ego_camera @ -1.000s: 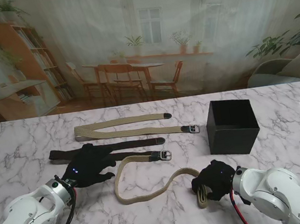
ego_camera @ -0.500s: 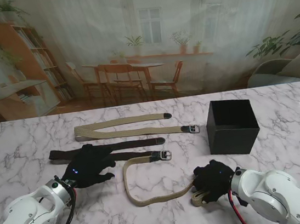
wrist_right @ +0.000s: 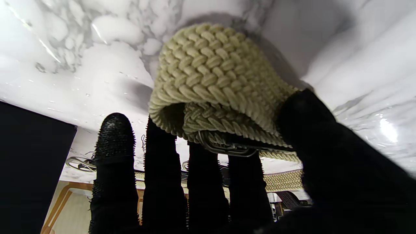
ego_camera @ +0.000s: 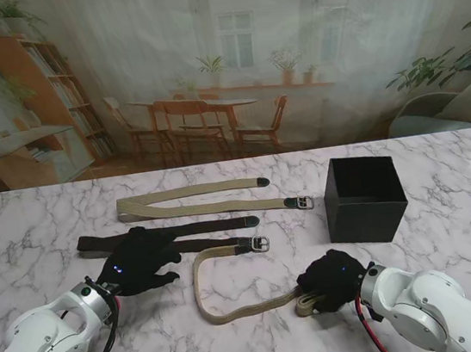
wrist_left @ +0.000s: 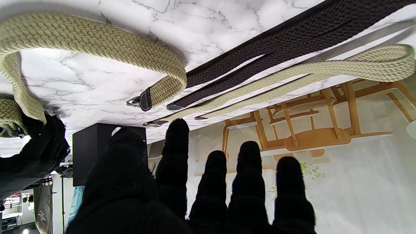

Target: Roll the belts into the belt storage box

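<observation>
A beige woven belt [ego_camera: 200, 289] lies in a loop on the marble table, one end wound into a small roll [wrist_right: 211, 74]. My right hand [ego_camera: 331, 278] is shut on that roll, thumb on one side and fingers [wrist_right: 162, 182] on the other. The belt's free end [ego_camera: 249, 244] lies near the table's middle. My left hand [ego_camera: 138, 260] is open with fingers [wrist_left: 247, 182] spread, over a dark brown belt [ego_camera: 207, 226] that lies folded flat. A second beige belt [ego_camera: 194, 191] lies folded farther away. The black storage box [ego_camera: 364, 198] stands open at the right, beyond my right hand.
The marble table's [ego_camera: 452, 234] near edge is out of view. The box [wrist_left: 97, 146] shows dark and upside down in the left wrist view. A printed backdrop of a room hangs behind the table.
The loop of the beige belt has flattened and been drawn toward my right hand, which shifted slightly left as the roll grew. The left hand has stayed put.
</observation>
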Controlling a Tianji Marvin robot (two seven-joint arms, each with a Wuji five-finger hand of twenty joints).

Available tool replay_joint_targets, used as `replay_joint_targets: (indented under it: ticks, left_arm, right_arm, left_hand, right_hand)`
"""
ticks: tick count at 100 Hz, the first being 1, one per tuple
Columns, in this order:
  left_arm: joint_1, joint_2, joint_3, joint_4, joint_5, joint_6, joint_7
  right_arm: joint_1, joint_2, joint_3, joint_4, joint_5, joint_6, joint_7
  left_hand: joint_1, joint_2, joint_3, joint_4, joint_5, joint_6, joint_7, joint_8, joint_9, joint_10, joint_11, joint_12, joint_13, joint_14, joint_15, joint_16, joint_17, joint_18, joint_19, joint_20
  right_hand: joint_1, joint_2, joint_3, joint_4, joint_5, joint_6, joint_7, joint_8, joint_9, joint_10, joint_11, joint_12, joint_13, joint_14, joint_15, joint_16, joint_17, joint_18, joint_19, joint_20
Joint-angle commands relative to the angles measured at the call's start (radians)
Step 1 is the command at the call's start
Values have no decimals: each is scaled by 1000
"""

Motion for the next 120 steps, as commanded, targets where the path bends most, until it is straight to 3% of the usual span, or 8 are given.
replay_joint_targets:
  ticks: [1, 43, 70, 94, 105, 113, 115, 120]
  left_arm:
    - [-1, 0, 6, 1, -1, 1, -21]
    - [0, -1, 7, -6, -5, 0, -30]
    - [-9, -1, 20, -6, -16, -2, -47]
    - [-39, 1, 66, 12, -63, -16, -113]
    - [-58, 3, 97, 25, -95, -23, -163]
    - [-75, 6, 123, 34, -106, -30, -191]
    - [-80, 7, 129, 37, -107, -32, -196]
    - [-90, 9, 145, 42, -110, -35, -208]
  right_arm:
    - [-13, 0, -9, 29, -7, 0, 12]
    - [-9, 0, -13, 47, -19, -4, -22]
    - [-10, -1, -15, 46, -23, -1, -33]
    - [-13, -1, -16, 46, -29, 2, -44]
    - [-13, -1, -16, 49, -36, -1, -58]
    - [-13, -2, -15, 51, -37, -6, -68]
    - [-13, -2, -15, 52, -38, -7, -71]
    - [-13, -2, -15, 55, -39, -11, -77]
  left_hand:
    - [-13, 34, -17, -19, 7, 19, -6, 2, -40, 14, -21, -10, -26, 5, -24, -10, -18, 32, -33, -12]
    - [-14, 34, -17, -18, 9, 19, -8, -1, -36, 14, -21, -10, -26, 7, -25, -10, -18, 32, -35, -12]
    - [-21, 43, -19, -18, -14, 26, -28, -16, -30, 15, -21, -9, -22, 7, -24, -10, -16, 33, -34, -12]
    - [-58, 53, -25, -17, -77, 31, -109, -104, -16, 14, -23, -11, -14, 10, -25, -11, -13, 37, -34, -10]
    - [-113, 22, -33, -20, -148, 34, -170, -152, -25, 16, -33, -16, -19, 13, -30, -13, -15, 40, -39, -12]
    - [-160, -8, -30, -20, -187, 41, -208, -190, -28, 18, -36, -19, -16, 14, -30, -14, -16, 41, -42, -11]
    - [-170, -17, -34, -21, -201, 42, -215, -195, -28, 18, -37, -20, -15, 14, -30, -13, -16, 41, -42, -11]
    - [-188, -34, -25, -19, -219, 47, -235, -220, -28, 18, -37, -21, -13, 14, -29, -13, -15, 41, -42, -10]
  right_hand:
    - [117, 70, 50, 32, 11, -112, 146, 14, 56, -48, 80, 28, 110, -109, 114, 37, 12, -8, 31, 17]
    - [154, 66, 61, 35, -29, -161, 102, 45, 162, -77, 77, 92, 187, -121, 159, 93, 44, -73, 73, 40]
    - [160, 67, 62, 37, -32, -162, 84, 53, 179, -81, 69, 95, 197, -125, 156, 98, 44, -74, 76, 42]
    - [167, 63, 67, 37, -50, -167, 63, 55, 187, -87, 65, 99, 204, -130, 153, 102, 39, -84, 76, 43]
    - [172, 60, 80, 40, -114, -177, -24, 27, 203, -100, 60, 102, 213, -138, 154, 107, 40, -97, 80, 47]
    - [167, 69, 107, 53, -144, -178, -184, 32, 216, -107, 50, 111, 217, -143, 152, 115, 38, -102, 80, 50]
    - [172, 67, 109, 53, -150, -180, -245, 73, 221, -107, 46, 114, 219, -145, 150, 117, 38, -101, 80, 51]
    - [189, 61, 111, 52, -197, -199, -320, 87, 229, -113, 43, 115, 222, -146, 150, 118, 37, -102, 80, 51]
